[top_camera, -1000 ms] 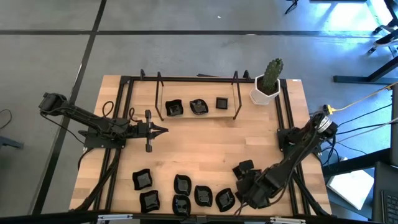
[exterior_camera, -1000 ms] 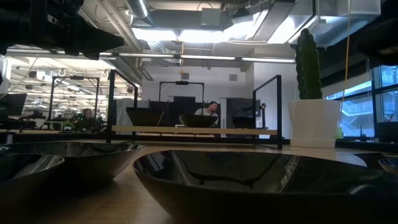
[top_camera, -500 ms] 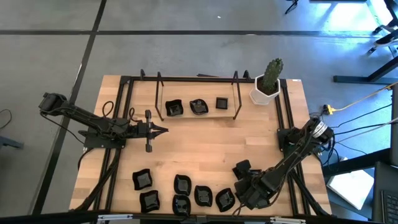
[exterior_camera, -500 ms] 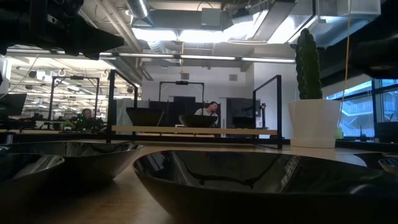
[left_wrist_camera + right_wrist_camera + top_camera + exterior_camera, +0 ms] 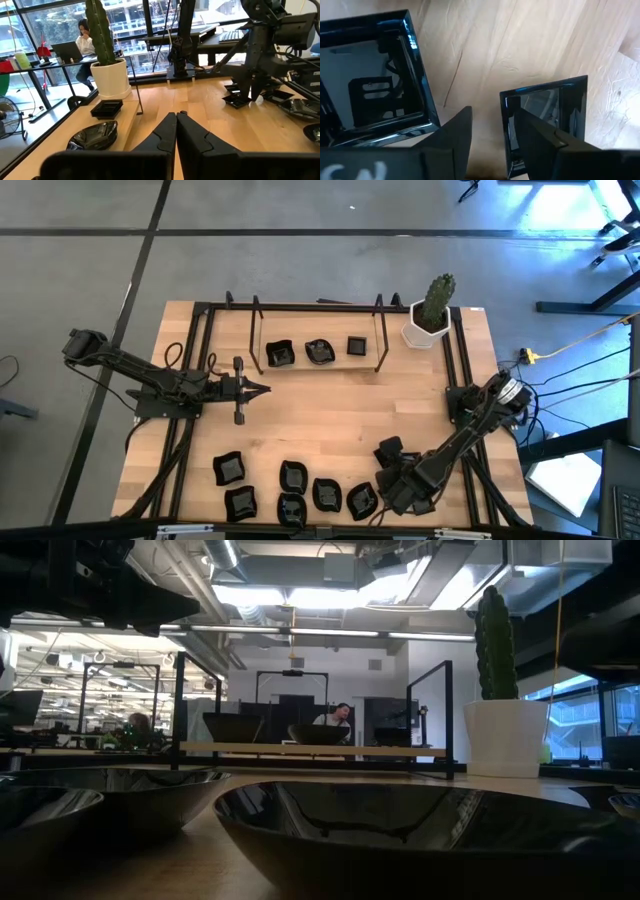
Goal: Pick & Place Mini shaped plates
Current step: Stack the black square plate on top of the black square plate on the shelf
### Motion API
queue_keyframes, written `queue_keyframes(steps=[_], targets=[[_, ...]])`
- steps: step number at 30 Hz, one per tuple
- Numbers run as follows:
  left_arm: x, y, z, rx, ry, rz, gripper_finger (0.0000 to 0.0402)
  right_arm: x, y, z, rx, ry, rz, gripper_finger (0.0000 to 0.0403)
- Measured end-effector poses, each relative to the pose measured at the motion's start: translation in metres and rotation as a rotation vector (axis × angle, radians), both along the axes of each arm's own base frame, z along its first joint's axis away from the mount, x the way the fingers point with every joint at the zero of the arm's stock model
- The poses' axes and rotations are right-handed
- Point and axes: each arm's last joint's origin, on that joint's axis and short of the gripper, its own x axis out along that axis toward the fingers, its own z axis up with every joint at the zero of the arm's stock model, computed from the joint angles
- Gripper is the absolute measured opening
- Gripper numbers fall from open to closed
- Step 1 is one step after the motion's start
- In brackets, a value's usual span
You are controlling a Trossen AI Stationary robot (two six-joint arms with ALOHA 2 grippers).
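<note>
Pale wooden table (image 5: pixel 330 410) on grey office floor; black mini plates (image 5: pixel 300 490) along its near edge. Right gripper (image 5: pixel 492 127) low there, fingers parted astride a small square plate's (image 5: pixel 550 112) rim. Left gripper (image 5: pixel 176 116) pinched shut, mid-table.

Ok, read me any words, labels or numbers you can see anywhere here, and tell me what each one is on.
Pale lettering on the body of the right end effector: cut off at the picture's edge, not readable.
Mini shaped plates, white cactus pot, left end effector: no text visible.
Room beyond the table: nothing legible.
</note>
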Motion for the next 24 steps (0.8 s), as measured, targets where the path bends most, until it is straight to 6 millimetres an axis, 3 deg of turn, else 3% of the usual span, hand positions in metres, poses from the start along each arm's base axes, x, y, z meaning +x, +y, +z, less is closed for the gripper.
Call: queue_keyframes(steps=[10,20,24], targets=[[0.000,0.000,0.000,0.000,0.000,0.000,0.0007,0.004,-0.006,-0.001,-0.007,0.002,-0.038,0.0100],[0.000,0.000,0.000,0.000,0.001,0.000,0.0005,0.006,-0.011,0.000,-0.070,-0.018,-0.047,0.0009],[0.000,0.000,0.000,0.001,0.001,0.000,0.0008,0.013,-0.006,0.013,-0.090,-0.049,-0.036,0.0015]])
